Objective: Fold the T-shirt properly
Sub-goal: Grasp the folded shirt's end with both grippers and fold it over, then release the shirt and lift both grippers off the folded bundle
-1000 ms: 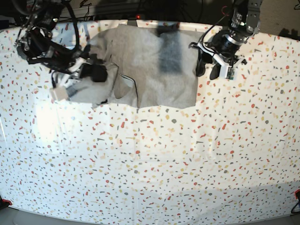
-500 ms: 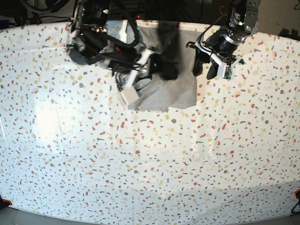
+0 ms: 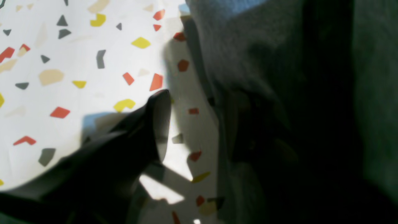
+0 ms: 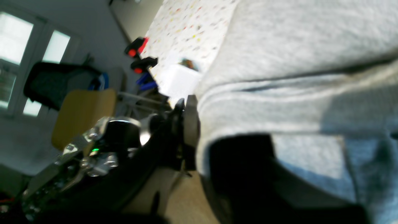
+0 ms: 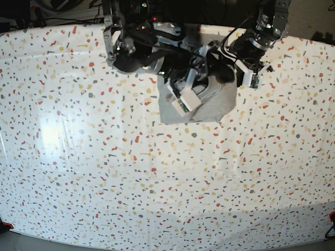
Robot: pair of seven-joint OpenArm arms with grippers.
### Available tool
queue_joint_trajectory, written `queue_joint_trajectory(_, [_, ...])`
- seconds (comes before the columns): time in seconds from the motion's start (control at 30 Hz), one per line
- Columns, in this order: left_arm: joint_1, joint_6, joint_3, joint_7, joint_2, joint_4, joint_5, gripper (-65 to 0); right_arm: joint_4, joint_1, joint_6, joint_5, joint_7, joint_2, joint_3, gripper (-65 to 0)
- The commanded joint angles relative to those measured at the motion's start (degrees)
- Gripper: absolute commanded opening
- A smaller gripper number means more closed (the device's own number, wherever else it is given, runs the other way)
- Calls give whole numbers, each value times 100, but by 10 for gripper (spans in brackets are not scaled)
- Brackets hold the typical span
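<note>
Cloth first: the T-shirt point(image 5: 217, 104) lies bunched into a narrow grey bundle at the far edge of the desk point(image 5: 157, 183), roughly centre, its near hem showing as a fairly straight line. It's soft heather cotton, and in the right wrist view point(image 4: 295, 62) you can see stacked layers with rounded, puffy fold edges, so nothing here is crisp yet. My read is that it's light, limp and a bit grabby against the speckled covering; it will sag from wherever it's pinched and drag the lower layers along if lifted carelessly. Best places to take hold look like the outer corners of the near hem or the doubled fold edge, pinching all layers together, not the loose middle.

Now the right gripper point(image 5: 201, 78), reaching across from the far left, sits right over the bundle. One finger is visible beside the cloth in its wrist camera, fabric running right up against it, but whether the jaws are clamping cloth or letting go, I can't tell from here.

Over on the other side, the left gripper point(image 5: 241, 70) hangs at the shirt's right edge with its jaws partly open and nothing between them; one dark finger point(image 3: 157, 124) stands over bare desk, just beside the cloth edge point(image 3: 236, 62).

The speckled desk stretches towards us with nothing else lying on it.
</note>
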Motion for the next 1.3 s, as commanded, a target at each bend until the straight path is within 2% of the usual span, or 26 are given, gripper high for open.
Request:
queue_joint_trajectory(0.0, [17, -17, 9, 66, -55, 48, -24, -374, 94, 76, 30, 179, 184, -46, -127, -463])
queue_joint_trajectory(0.07, [17, -17, -7, 87, -70, 48, -24, -374, 94, 76, 30, 179, 321, -46, -313, -342])
queue_joint_trajectory(0.13, [17, -17, -13, 90, -83, 48, -22, -374, 96, 79, 30, 177, 420, -46, -433, -288])
queue_joint_trajectory(0.27, [13, -17, -13, 87, -85, 48, -17, -374, 96, 199, 30, 227, 431, -46, -470, -286])
queue_joint_trajectory(0.43, [-68, -11, -109, 83, -319, 94, -22, -374, 138, 483, 30, 828, 426, -46, -459, -286])
queue_joint_trajectory(0.6, [-44, 173, -557, 92, -673, 396, -131, -374, 330, 748, 30, 953, 396, -46, -459, -286])
queue_joint_trajectory(0.8, [-42, 170, -1263, 195, -977, 538, -603, -374, 844, 929, 30, 907, 393, -46, -367, -286])
queue_joint_trajectory(0.9, [4, 138, -1460, 254, -1038, 658, -953, -374, 1117, 931, 30, 413, 376, -46, -57, -286])
queue_joint_trajectory(0.97, [46, -87, -1519, 352, -1034, 852, -1185, -374, 1180, 931, 30, -175, 378, -46, 234, -286])
queue_joint_trajectory(1.07, [175, -417, -1456, 345, -1003, 1338, -1456, -374, 1178, 925, 30, -651, 374, -42, 785, -286])
queue_joint_trajectory(1.27, [63, -409, -868, 695, -872, 1965, -1388, -374, 1176, 813, 30, -732, 310, 518, 2116, -286])
